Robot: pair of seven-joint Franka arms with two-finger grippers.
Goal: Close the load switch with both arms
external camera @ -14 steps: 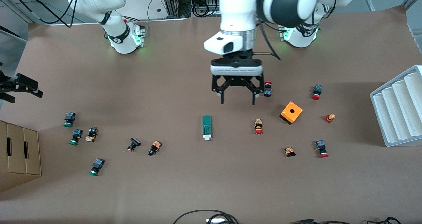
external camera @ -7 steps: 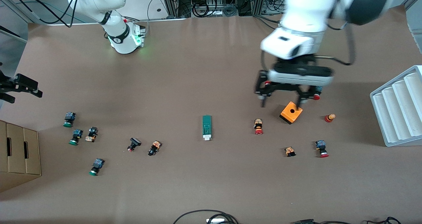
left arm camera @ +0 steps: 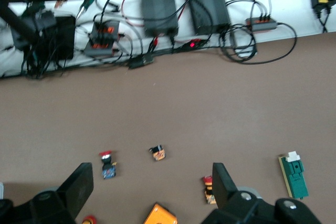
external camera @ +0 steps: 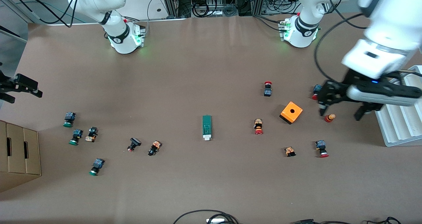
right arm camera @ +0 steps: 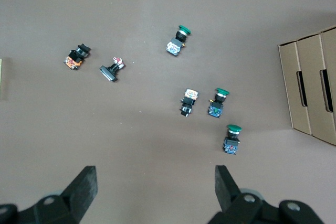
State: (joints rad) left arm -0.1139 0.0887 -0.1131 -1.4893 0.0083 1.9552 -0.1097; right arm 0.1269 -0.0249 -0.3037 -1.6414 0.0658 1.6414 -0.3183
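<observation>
The load switch (external camera: 206, 127) lies flat near the middle of the table, a narrow green block with its white handle end toward the front camera. It also shows in the left wrist view, as the load switch (left arm camera: 295, 176), well off to one side of the fingers. My left gripper (external camera: 340, 115) hangs open and empty over a small red button (external camera: 329, 118), between the orange box and the white rack. My right gripper (right arm camera: 155, 177) is open and empty, high over bare table at the right arm's end, with green-capped buttons (right arm camera: 219, 102) below it.
An orange square box (external camera: 291, 112) sits toward the left arm's end. A white ribbed rack (external camera: 399, 118) stands at that table end. A cardboard box (external camera: 18, 154) is at the right arm's end. Small push buttons (external camera: 258, 126) lie scattered on both sides of the switch.
The left arm has swung from over the table's middle, near the switch, out to the left arm's end, past the orange box. The right arm has not moved.
</observation>
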